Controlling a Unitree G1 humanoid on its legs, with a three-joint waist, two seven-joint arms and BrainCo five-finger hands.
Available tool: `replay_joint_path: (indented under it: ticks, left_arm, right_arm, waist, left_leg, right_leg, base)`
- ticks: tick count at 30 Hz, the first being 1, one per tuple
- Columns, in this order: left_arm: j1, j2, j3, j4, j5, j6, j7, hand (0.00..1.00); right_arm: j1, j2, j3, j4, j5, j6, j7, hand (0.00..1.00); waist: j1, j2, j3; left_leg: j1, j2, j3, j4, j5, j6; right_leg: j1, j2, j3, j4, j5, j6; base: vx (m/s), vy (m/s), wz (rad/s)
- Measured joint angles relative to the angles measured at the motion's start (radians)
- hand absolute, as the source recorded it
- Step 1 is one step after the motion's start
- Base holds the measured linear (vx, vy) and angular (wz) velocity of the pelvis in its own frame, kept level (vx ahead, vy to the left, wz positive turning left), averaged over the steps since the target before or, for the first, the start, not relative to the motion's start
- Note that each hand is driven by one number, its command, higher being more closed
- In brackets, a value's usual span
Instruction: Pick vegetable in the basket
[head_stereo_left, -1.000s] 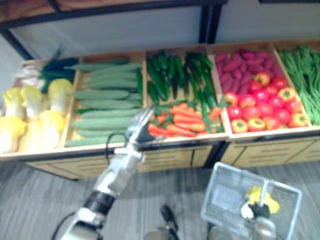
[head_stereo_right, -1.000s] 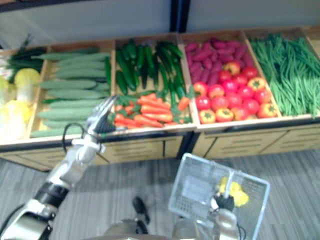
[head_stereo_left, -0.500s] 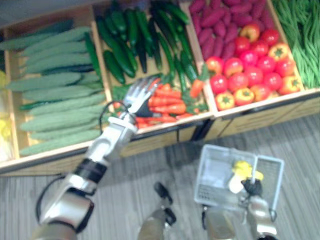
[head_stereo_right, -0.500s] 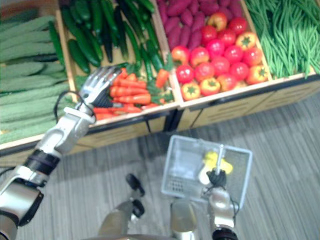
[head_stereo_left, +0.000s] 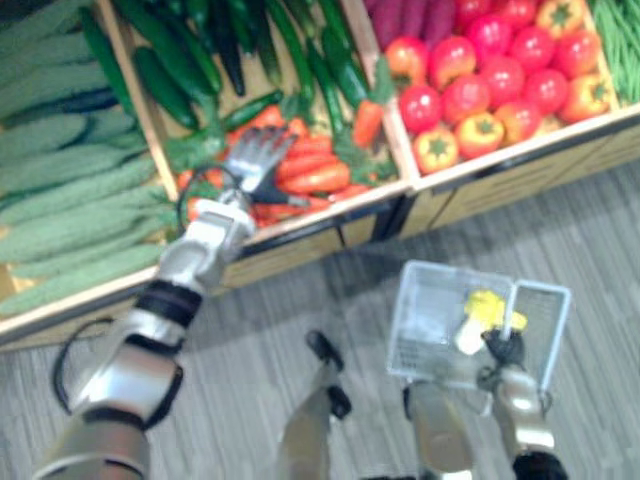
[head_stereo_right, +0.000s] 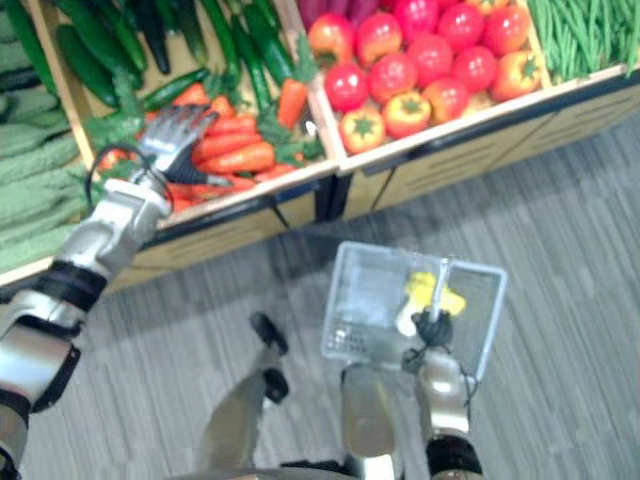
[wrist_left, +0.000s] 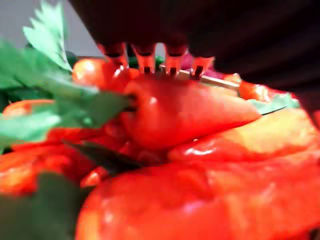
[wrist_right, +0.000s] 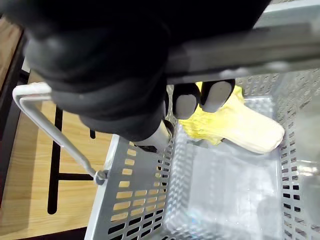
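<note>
Orange carrots (head_stereo_left: 315, 175) with green tops lie heaped in a wooden bin of the stand. My left hand (head_stereo_left: 255, 160) reaches into that bin, open, its straight fingers (wrist_left: 145, 60) resting on top of one carrot (wrist_left: 185, 110). Low at the right, my right hand (head_stereo_left: 503, 350) is shut on the handle (wrist_right: 225, 50) of a pale wire basket (head_stereo_left: 430, 320) held over the floor. One yellow-white cabbage (wrist_right: 235, 125) lies inside the basket (wrist_right: 140, 200).
Pale green cucumbers (head_stereo_left: 60, 200) fill the bin left of the carrots and dark green ones (head_stereo_left: 170, 60) lie behind. Tomatoes (head_stereo_left: 480, 75) and green beans (head_stereo_right: 590, 30) are to the right. The stand's wooden front edge (head_stereo_left: 500, 170) borders grey plank floor.
The camera has tilted down towards the floor. My left hand has gone from the bin's front edge forward onto the carrots. The right hand still holds the basket.
</note>
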Motion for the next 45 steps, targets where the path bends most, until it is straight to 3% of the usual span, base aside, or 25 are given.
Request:
replay_joint_path:
  ticks: [3,4,10,20,31,36,45]
  left_arm:
    - [-0.054,0.011,0.002,0.056,0.0,0.007,0.0,0.0]
    - [-0.074,0.011,0.002,0.078,0.0,0.013,0.001,1.0]
    - [-0.167,0.018,0.031,0.093,0.038,0.042,0.023,1.0]
    - [-0.219,0.017,-0.043,0.07,0.155,0.037,0.027,1.0]
    - [-0.202,0.054,-0.134,0.073,0.196,0.036,-0.021,1.0]
    - [-0.199,0.122,-0.126,0.057,0.196,0.044,-0.008,1.0]
    - [-0.169,0.158,-0.049,-0.035,0.226,0.068,0.009,1.0]
  right_arm:
    - [0.001,0.001,0.034,-0.051,0.017,-0.001,0.002,1.0]
    - [0.001,0.001,0.042,-0.067,0.018,-0.002,0.002,1.0]
    - [0.039,0.004,0.067,-0.176,0.036,-0.018,0.025,1.0]
    - [0.088,0.008,0.095,-0.25,0.06,-0.03,0.048,1.0]
    - [0.096,-0.001,0.106,-0.244,0.075,-0.04,0.053,1.0]
    - [0.091,-0.012,0.113,-0.214,0.085,-0.043,0.067,1.0]
    - [0.079,-0.019,0.102,-0.121,0.114,-0.045,0.069,1.0]
  waist:
    - [0.002,-0.005,0.007]
    - [0.001,-0.007,0.019]
    - [0.007,-0.016,0.031]
    - [0.01,-0.015,0.03]
    - [0.007,-0.011,0.029]
    - [0.004,-0.008,0.027]
    - [-0.004,-0.007,0.024]
  left_leg:
    - [-0.033,0.001,0.024,0.0,-0.001,-0.001]
    - [-0.032,0.0,0.029,0.0,-0.001,-0.001]
    - [-0.056,0.003,0.084,-0.004,-0.029,-0.025]
    - [-0.041,-0.001,0.133,0.002,-0.041,-0.007]
    - [0.016,-0.005,0.086,0.003,-0.028,-0.02]
    - [0.043,-0.006,0.039,0.003,-0.014,-0.021]
    - [0.09,-0.013,-0.009,-0.002,-0.016,-0.017]
  right_leg:
    - [-0.045,0.0,0.022,0.003,0.011,0.005]
    - [-0.049,-0.001,0.025,0.006,0.011,0.006]
    - [-0.095,-0.005,0.054,0.014,0.016,0.014]
    - [-0.083,-0.02,0.031,0.014,0.017,0.016]
    - [-0.007,-0.026,-0.037,0.014,0.014,0.012]
    - [0.041,-0.026,-0.074,0.013,0.009,0.004]
    - [0.119,-0.03,-0.118,-0.003,0.007,0.002]
  base:
    - [-0.01,0.026,-0.19]
    - [0.0,0.042,-0.21]
    - [0.02,0.04,-0.15]
    - [0.08,0.047,-0.01]
    - [0.07,0.004,0.11]
    - [0.04,-0.022,0.19]
    - [-0.01,0.005,0.14]
